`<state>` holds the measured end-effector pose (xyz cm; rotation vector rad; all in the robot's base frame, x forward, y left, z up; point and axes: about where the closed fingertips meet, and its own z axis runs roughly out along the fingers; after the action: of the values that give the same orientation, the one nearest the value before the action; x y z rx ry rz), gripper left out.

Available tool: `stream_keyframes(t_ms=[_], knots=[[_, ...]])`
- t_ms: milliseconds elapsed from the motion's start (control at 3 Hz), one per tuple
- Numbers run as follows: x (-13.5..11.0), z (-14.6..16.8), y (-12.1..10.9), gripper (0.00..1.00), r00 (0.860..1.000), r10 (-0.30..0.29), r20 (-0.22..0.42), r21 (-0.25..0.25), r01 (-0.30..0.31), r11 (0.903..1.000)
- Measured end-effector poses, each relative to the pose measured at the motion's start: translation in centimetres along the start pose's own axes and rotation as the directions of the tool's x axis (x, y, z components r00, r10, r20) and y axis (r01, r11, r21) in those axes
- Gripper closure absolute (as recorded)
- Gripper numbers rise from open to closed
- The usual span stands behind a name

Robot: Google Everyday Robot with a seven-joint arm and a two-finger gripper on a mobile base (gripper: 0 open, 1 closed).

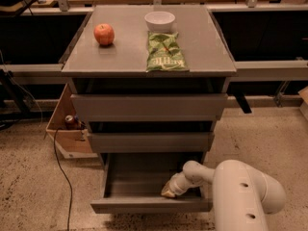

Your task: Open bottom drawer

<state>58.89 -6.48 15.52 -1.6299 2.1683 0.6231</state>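
Observation:
The grey cabinet has three drawers. The bottom drawer [149, 205] is pulled out, its flat grey front forward and its shallow grey box showing empty inside. My gripper [169, 190] reaches down into the open drawer at its right side, close behind the front panel. My white arm [243, 192] comes in from the lower right. The two drawers above, the top [149, 107] and the middle [150, 142], stand closed.
On the cabinet top [202, 47] lie a red apple [104, 34], a white bowl [160, 20] and a green chip bag [166, 53]. A cardboard box [67, 129] with a can sits on the floor at the left. A black cable [60, 167] runs across the speckled floor.

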Motion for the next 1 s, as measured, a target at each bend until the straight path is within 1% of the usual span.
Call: stream_keyframes(t_ms=[333, 667, 1000], knots=[[0.4, 0.7, 2.9, 1.0, 1.0, 0.024, 0.018, -0.094, -0.022, 0.9953], [0.1, 0.6, 3.2, 1.0, 0.999, 0.022, 0.024, -0.111, -0.019, 0.9936], [-1.4, 0.0, 5.9, 1.0, 0.998, -0.004, 0.066, -0.198, 0.017, 0.98]])
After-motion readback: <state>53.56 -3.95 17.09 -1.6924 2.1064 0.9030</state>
